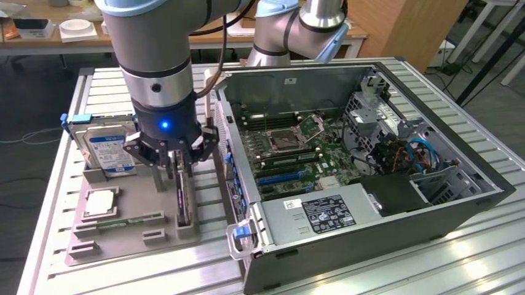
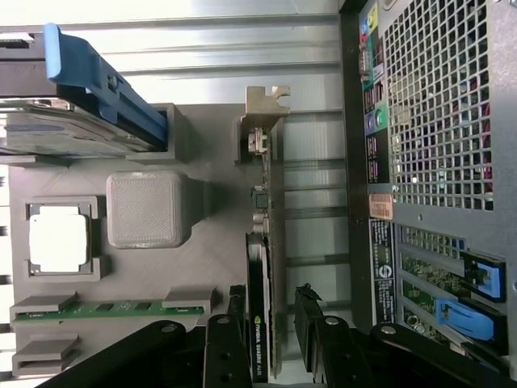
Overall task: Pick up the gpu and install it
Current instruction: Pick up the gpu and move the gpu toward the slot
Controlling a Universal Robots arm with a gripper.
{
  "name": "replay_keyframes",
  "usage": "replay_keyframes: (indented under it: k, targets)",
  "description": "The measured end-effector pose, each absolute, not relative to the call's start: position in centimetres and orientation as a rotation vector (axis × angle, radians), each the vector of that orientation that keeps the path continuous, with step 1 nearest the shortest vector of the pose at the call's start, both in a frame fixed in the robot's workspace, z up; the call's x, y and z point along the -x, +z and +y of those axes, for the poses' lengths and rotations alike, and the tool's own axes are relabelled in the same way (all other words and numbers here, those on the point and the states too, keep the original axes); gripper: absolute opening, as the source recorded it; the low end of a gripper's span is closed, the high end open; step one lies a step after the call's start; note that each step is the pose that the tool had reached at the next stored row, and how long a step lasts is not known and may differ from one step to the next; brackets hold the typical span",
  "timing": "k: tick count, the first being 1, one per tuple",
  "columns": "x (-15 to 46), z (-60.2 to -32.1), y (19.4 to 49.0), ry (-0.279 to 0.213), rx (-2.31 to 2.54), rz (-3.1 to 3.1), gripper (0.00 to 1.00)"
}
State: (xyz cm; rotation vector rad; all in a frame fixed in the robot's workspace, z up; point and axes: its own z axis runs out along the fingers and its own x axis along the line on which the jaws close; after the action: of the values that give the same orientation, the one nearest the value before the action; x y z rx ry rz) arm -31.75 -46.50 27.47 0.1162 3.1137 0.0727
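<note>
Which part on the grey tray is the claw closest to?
The gpu, the thin dark card standing on edge; the open gripper straddles it, unlike the hard drive or memory stick.

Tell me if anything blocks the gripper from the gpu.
Nothing visible does. The open gripper straddles the gpu, which stands on edge in the grey holder tray beside the computer case.

clear gaps flanking gpu (image 2: 260,311), computer case (image 2: 428,121) close beside

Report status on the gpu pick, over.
Gripper open, straddling the gpu. Gpu upright on edge in the gray holder, outside the computer case. Hard drive stands apart; nothing blocking.
</note>
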Motion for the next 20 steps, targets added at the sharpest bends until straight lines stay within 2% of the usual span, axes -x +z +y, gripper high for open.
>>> replay_keyframes:
  k: [20]
  targets:
    - [31.75,-46.50,26.89,0.073,-0.116,3.114,0.38]
